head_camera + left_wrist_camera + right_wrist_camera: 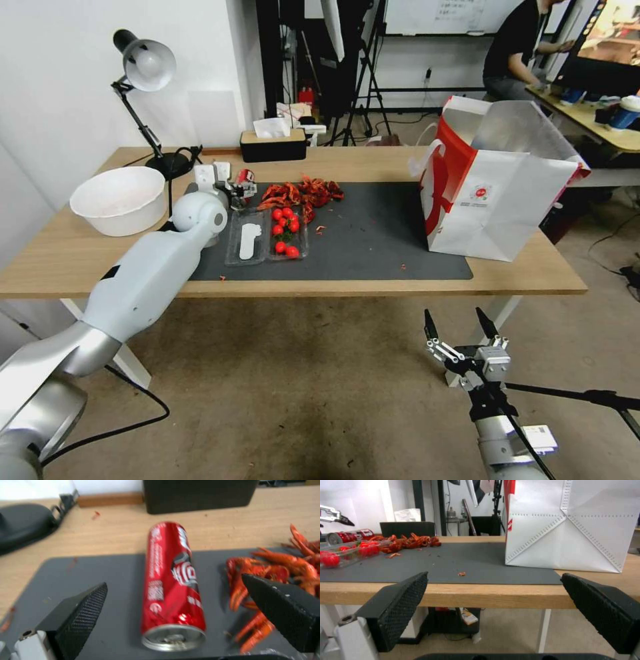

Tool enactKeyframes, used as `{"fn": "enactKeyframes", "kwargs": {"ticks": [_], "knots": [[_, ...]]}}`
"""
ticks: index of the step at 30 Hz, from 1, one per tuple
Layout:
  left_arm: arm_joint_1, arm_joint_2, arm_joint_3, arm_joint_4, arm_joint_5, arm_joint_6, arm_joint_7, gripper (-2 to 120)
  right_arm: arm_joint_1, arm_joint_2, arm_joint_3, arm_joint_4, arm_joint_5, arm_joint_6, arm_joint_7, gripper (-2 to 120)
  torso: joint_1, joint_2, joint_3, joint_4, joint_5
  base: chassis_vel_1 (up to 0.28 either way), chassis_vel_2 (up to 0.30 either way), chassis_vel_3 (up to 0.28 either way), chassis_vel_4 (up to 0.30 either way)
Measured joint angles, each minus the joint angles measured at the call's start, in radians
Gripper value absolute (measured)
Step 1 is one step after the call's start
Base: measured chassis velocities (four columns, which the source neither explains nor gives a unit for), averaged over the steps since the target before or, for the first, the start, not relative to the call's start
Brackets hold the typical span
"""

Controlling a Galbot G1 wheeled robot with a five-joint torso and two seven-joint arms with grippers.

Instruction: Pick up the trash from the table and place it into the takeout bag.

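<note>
The red drink can [171, 585] is laid on its side on the dark mat [100, 580], long axis running away from the left gripper [173, 610], its silver end nearest; its far end is blurred; the left arm is stretched over the table [373, 283], fingers spread wide around the can, untouched; the right gripper [460, 327] is held low before the table, fingers parted, empty.

1. The head view looks forward and down from above the table [373, 283], taking in its whole length.
2. The left wrist view hangs close over the dark mat [110, 580], facing the red can [171, 587].
3. The right wrist view sits just above the table's edge, level, facing the takeout bag [566, 527]; it shares the can with the other views.
</note>
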Motion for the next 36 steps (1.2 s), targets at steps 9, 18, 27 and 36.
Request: {"fn": "enactKeyframes", "kwargs": {"ticks": [9, 18, 27, 36], "knots": [[-0.007, -0.025, -0.009, 0.047, -0.019, 0.027, 0.011, 100, -0.001, 0.002, 0.000, -0.002, 0.001, 0.005, -0.001, 100, 0.000, 0.000, 0.000, 0.0000, 0.0000, 0.000, 0.000, 0.000, 0.000], [-0.014, -0.049, -0.018, 0.100, -0.043, 0.040, 0.009, 88, -0.009, 0.007, 0.000, -0.001, 0.000, 0.014, -0.003, 100, 0.000, 0.000, 0.000, -0.0001, 0.0000, 0.000, 0.000, 0.000, 0.000], [-0.017, -0.054, -0.024, 0.121, -0.046, 0.064, -0.003, 60, -0.011, 0.007, 0.001, -0.002, 0.000, 0.019, -0.003, 100, 0.000, 0.000, 0.000, -0.0001, 0.0000, 0.000, 0.000, 0.000, 0.000], [-0.012, -0.044, -0.029, 0.108, -0.041, 0.006, 0.010, 53, -0.008, 0.009, -0.002, -0.004, 0.000, 0.019, -0.005, 100, 0.000, 0.000, 0.000, -0.0001, -0.0001, 0.000, 0.000, 0.000, 0.000]]}}
